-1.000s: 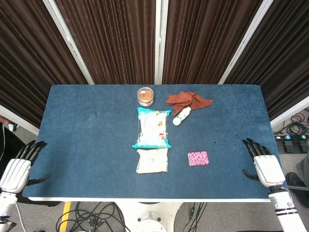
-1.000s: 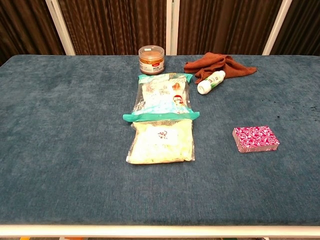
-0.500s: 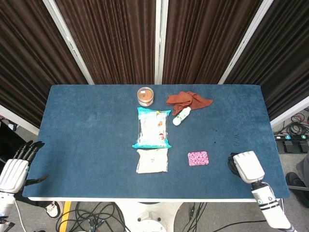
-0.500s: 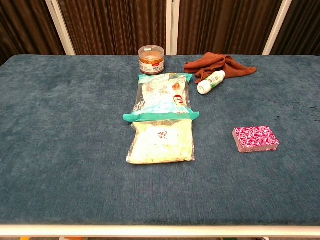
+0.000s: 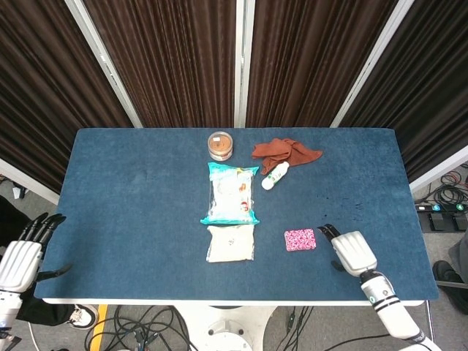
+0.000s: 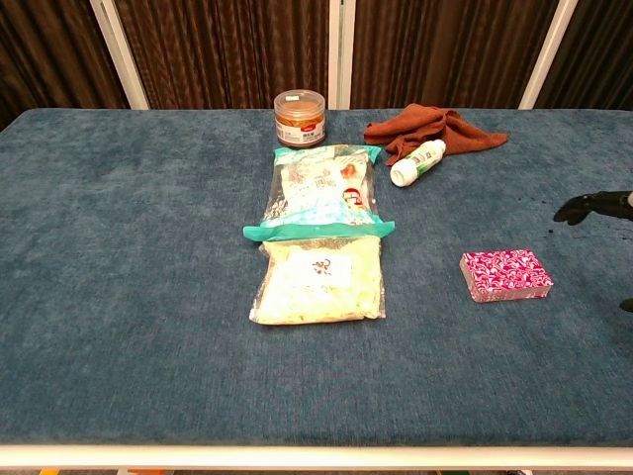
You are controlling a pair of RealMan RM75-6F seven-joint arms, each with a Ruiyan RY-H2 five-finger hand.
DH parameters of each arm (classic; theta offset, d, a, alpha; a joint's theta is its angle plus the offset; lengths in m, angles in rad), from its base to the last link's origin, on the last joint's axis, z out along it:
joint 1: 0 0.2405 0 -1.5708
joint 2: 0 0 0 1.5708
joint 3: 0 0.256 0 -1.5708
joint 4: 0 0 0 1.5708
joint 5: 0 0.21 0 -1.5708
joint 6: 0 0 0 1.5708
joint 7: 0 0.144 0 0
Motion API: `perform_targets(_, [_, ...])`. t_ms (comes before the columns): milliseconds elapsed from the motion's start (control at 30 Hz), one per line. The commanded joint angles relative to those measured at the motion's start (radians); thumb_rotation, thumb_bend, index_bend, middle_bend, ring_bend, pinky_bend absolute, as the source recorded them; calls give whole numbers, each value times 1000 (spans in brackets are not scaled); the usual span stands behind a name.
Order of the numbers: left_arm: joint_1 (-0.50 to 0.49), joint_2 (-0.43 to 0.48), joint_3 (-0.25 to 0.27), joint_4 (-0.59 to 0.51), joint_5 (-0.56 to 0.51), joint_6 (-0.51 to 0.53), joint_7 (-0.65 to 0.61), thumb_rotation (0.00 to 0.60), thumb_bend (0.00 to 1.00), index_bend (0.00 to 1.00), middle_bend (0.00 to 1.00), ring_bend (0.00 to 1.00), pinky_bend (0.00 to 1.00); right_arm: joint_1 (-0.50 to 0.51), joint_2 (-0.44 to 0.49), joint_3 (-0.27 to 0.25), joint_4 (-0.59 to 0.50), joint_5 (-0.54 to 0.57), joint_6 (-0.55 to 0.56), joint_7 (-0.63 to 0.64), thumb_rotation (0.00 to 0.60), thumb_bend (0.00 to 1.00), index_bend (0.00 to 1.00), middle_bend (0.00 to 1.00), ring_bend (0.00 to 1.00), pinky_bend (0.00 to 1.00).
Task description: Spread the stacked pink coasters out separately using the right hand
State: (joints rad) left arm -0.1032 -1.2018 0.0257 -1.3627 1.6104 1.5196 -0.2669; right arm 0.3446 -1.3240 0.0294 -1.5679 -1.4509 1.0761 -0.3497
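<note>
The stack of pink patterned coasters (image 5: 300, 240) (image 6: 505, 274) lies flat on the blue table, right of centre near the front. My right hand (image 5: 349, 250) hovers just to the right of the stack, fingers apart and pointing toward it, holding nothing; only its dark fingertips (image 6: 586, 206) show at the chest view's right edge. My left hand (image 5: 23, 254) hangs off the table's front left corner, fingers spread and empty.
A teal snack bag (image 5: 232, 194) and a pale pouch (image 5: 231, 243) lie in the table's middle. A round jar (image 5: 220, 145), a rust-brown cloth (image 5: 285, 151) and a small white bottle (image 5: 275, 175) sit further back. The table's front edge (image 5: 219, 300) runs close below the right hand.
My right hand has travelled leftward from the table's right edge to just beside the coaster stack, and its fingertips now enter the chest view. The left hand has barely moved.
</note>
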Motion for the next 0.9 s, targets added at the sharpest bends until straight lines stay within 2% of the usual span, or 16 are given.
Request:
perform_targets(33, [0,1,-1,2,-1,1,-3,600,19,120,101,0,129,18,-20,16,0,22,-14,-23,600,74,170,224,751,899])
perform_targets(400, [4,1,-3,15,-11,0,-23,600,19,125,101,0,129,89,-106,64,-5,177,-93,-129,600,110,182,284,769,899])
perform_targets(900, [7,9,-8,17,-14,4,-37,600,19,124,100,0,129,149,-182,68,30,283,-105,-228,600,126,253,298,769,899])
